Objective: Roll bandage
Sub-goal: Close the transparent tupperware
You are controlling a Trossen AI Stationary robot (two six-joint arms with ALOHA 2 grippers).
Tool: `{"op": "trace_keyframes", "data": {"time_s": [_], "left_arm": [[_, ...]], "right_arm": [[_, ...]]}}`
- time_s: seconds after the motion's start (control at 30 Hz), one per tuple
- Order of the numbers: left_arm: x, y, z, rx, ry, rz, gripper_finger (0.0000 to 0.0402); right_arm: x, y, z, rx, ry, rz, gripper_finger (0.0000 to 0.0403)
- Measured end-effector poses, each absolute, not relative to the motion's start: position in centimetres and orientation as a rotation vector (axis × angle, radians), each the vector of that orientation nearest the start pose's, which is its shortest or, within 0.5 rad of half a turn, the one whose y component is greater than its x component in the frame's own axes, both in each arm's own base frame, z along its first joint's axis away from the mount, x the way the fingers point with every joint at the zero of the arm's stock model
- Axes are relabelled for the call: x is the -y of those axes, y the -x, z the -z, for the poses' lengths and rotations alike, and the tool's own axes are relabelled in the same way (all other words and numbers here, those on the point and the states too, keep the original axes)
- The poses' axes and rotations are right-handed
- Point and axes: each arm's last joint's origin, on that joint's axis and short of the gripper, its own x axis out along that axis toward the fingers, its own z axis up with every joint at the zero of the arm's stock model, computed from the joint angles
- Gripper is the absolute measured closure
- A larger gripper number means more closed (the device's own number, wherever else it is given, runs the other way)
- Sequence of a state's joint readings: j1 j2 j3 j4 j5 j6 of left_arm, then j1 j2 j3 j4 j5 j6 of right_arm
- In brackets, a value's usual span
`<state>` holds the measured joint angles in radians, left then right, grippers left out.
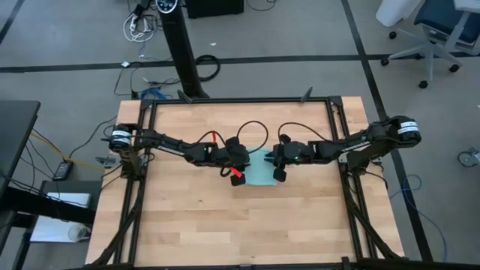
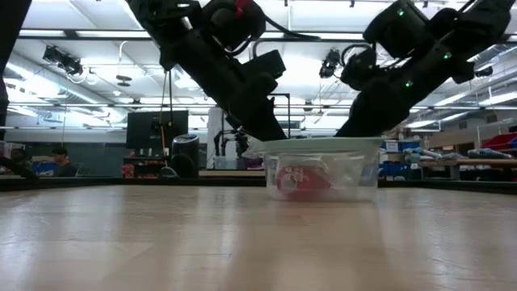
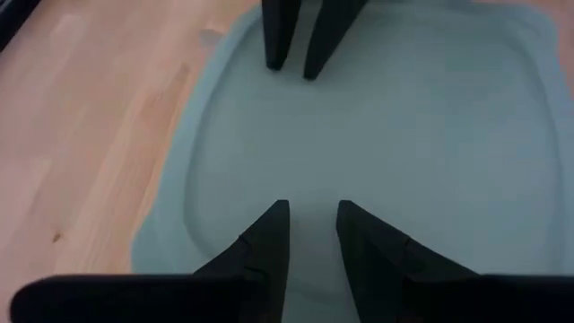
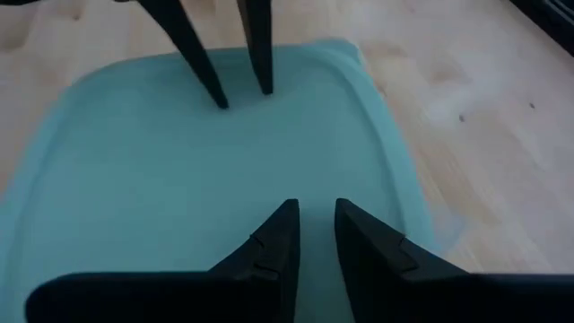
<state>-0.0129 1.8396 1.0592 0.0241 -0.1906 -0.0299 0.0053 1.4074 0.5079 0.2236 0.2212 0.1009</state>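
Observation:
A clear container with a light-blue lid stands mid-table. The bandage shows through the container's wall in the low view as a small red roll resting on its floor. Both arms meet over the lid. My left gripper stands over the lid's left part and my right gripper over its right part. Both slant down toward each other. Each is open by a narrow gap with nothing between the fingers. Each wrist view also shows the other gripper's fingertips across the lid. My left gripper's fingertips come down slanting from the table's left, close over the lid; whether they touch it I cannot tell. My right gripper's fingertips come slanting from the table's right over the lid's right half; whether they touch it I cannot tell.
Bare wooden table lies around the container on all sides. A black frame runs along the table's edges. A small red piece shows beside my left gripper at the lid's near left corner; what it is I cannot tell.

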Motion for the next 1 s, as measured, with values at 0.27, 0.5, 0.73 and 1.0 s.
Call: {"op": "trace_keyframes", "data": {"time_s": [0.27, 0.5, 0.73, 1.0], "left_arm": [[0.0, -37.5, -16.0, -0.766, -0.044, -0.176, 0.0298], [0.0, -37.6, -16.0, -0.753, -0.024, -0.178, 0.0298], [0.0, -37.7, -16.0, -0.743, -0.02, -0.179, 0.0298], [0.2, -37.8, -16.1, -0.724, -0.015, -0.176, 0.0298]], "right_arm": [[0.5, -25.1, -15.3, -0.63, -0.014, 0.235, 0.0328], [0.3, -23.9, -19.0, -0.464, -0.093, 0.185, 0.0329], [0.4, -24.5, -20.9, -0.27, -0.515, 0.109, 0.0329], [0.2, -26.6, -20.3, -0.156, -0.748, -0.051, 0.0329]]}}
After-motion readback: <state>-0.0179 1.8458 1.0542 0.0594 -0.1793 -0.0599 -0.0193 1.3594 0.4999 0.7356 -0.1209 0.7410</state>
